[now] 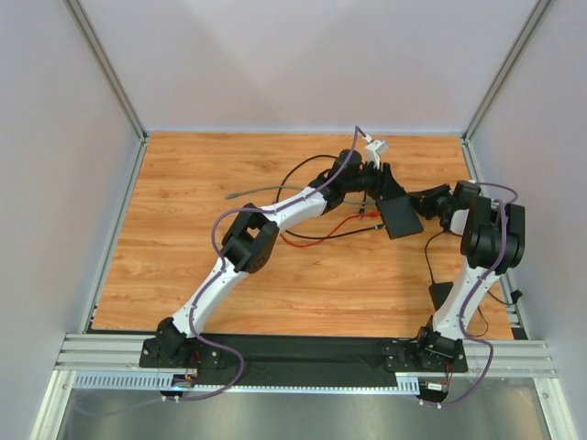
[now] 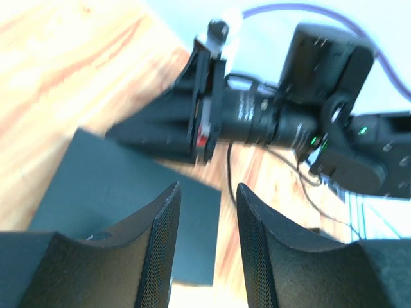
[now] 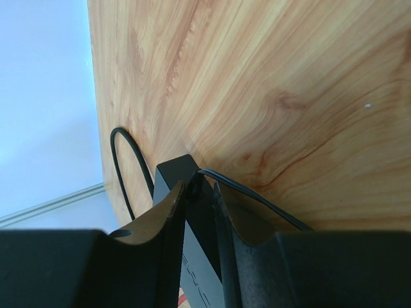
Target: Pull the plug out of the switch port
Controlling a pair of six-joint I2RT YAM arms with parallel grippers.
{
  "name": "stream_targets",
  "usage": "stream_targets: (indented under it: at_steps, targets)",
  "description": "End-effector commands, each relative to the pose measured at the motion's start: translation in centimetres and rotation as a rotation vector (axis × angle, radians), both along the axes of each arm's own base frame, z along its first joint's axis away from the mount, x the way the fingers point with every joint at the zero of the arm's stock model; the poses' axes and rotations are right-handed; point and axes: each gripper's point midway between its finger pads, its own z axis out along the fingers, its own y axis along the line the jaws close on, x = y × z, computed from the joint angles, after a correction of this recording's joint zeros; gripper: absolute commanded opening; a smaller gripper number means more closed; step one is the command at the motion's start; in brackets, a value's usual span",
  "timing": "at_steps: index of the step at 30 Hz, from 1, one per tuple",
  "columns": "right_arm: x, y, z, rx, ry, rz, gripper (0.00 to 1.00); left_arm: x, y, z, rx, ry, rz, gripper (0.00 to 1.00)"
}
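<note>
Looking down on a wooden table (image 1: 229,293), the flat black switch (image 1: 401,217) sits right of centre, between two grippers. Left gripper (image 2: 205,192) hovers just over it, fingers apart, holding nothing. Right gripper (image 3: 200,187) straddles the switch's thin edge; whether it presses cannot be told. A thin black cable (image 3: 257,197) leaves that corner

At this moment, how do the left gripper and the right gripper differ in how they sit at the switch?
The left gripper holds its jaws well apart; the right gripper holds its narrower. The left gripper hangs over the flat face of the switch with nothing between its jaws; the right gripper straddles the switch's thin edge, beside a black cable. Whether it is clamping is unclear. Both are black, two-fingered and at the switch.
</note>
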Motion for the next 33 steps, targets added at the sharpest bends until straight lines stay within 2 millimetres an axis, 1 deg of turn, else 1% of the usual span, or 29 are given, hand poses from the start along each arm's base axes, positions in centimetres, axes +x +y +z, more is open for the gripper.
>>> stream_targets:
  at_steps: [1, 3, 5, 6, 7, 9, 11, 12, 13, 15, 16, 17, 18, 19, 21, 22, 24, 25, 26, 27, 28, 30, 32, 33]
  targets:
    - [-0.4, 0.3, -1.0, -0.02, 0.045, 0.015, 0.26, -0.3, -0.9, -1.4, 0.028, 0.055, -0.014, 0.49]
    - [-0.2, 0.4, -0.8, -0.009, 0.037, 0.021, 0.23, -0.2, -0.8, -1.7, 0.035, 0.069, -0.002, 0.48]
    - [-0.1, 0.5, -0.7, -0.003, 0.029, 0.021, 0.2, -0.2, -0.6, -2.6, 0.057, 0.094, 0.009, 0.46]
    - [-0.1, 0.4, -0.8, -0.002, 0.03, 0.019, 0.2, -0.1, -0.7, -2.5, 0.056, 0.101, 0.013, 0.45]
    - [0.0, 0.5, -0.7, -0.002, 0.023, 0.021, 0.19, -0.1, -0.6, -3.1, 0.068, 0.122, 0.02, 0.45]
    - [0.0, 0.5, -0.5, 0.004, 0.014, 0.022, 0.17, -0.1, -0.6, -3.4, 0.066, 0.146, 0.029, 0.41]
    - [0.0, 0.6, -0.7, 0.008, 0.01, 0.024, 0.15, -0.1, -0.7, -4.2, 0.074, 0.168, 0.033, 0.39]
    - [0.0, 0.7, -0.6, 0.009, 0.008, 0.027, 0.14, -0.1, -0.7, -4.1, 0.069, 0.173, 0.034, 0.38]
    - [0.1, 0.7, -0.6, 0.009, 0.005, 0.028, 0.13, -0.1, -0.7, -4.6, 0.074, 0.185, 0.036, 0.37]
    - [0.0, 0.8, -0.7, 0.014, 0.006, 0.032, 0.11, 0.0, -0.8, -4.8, 0.081, 0.201, 0.044, 0.34]
    - [0.1, 0.8, -0.8, 0.014, 0.004, 0.034, 0.11, -0.1, -0.5, -6.0, 0.113, 0.236, 0.057, 0.33]
    - [0.1, 0.8, -0.9, 0.013, 0.005, 0.035, 0.1, 0.0, -0.4, -6.3, 0.122, 0.25, 0.068, 0.32]
    - [0.1, 0.8, -0.9, 0.014, 0.006, 0.034, 0.1, 0.1, -0.4, -6.2, 0.116, 0.263, 0.076, 0.32]
    - [0.2, 0.8, -0.9, 0.012, 0.003, 0.031, 0.09, -0.2, 0.1, -7.6, 0.16, 0.314, 0.086, 0.32]
    - [0.2, 0.5, -0.9, 0.005, 0.004, 0.017, 0.06, -0.4, 0.6, -8.2, 0.19, 0.376, 0.095, 0.3]
    - [0.3, 0.4, -0.9, 0.001, 0.004, 0.007, 0.05, -0.2, 0.9, -8.6, 0.198, 0.4, 0.108, 0.28]
    - [0.7, -0.1, -0.5, -0.015, -0.004, -0.016, 0.0, -0.4, 1.2, -9.2, 0.206, 0.472, 0.116, 0.26]
    - [0.6, -0.1, -0.6, -0.024, 0.014, -0.021, 0.0, -0.1, 1.8, -9.9, 0.211, 0.512, 0.129, 0.24]
    - [1.0, -0.5, -0.5, -0.044, 0.02, -0.04, 0.0, -0.2, 1.9, -10.0, 0.203, 0.546, 0.124, 0.24]
    - [1.1, -0.7, -0.4, -0.05, 0.019, -0.048, 0.0, 0.0, 2.1, -10.1, 0.204, 0.555, 0.13, 0.24]
    - [1.2, -0.6, -0.2, -0.054, 0.015, -0.051, 0.0, 0.2, 2.5, -10.7, 0.217, 0.572, 0.141, 0.24]
    - [1.7, -0.9, 0.1, -0.058, 0.016, -0.067, 0.0, 0.0, 2.7, -11.0, 0.218, 0.604, 0.138, 0.24]
    - [1.8, -1.0, 0.0, -0.062, 0.027, -0.08, 0.0, 0.1, 2.9, -11.2, 0.216, 0.621, 0.133, 0.24]
    - [1.7, -1.2, -0.4, -0.061, 0.041, -0.103, 0.0, 0.2, 3.0, -11.2, 0.221, 0.621, 0.135, 0.24]
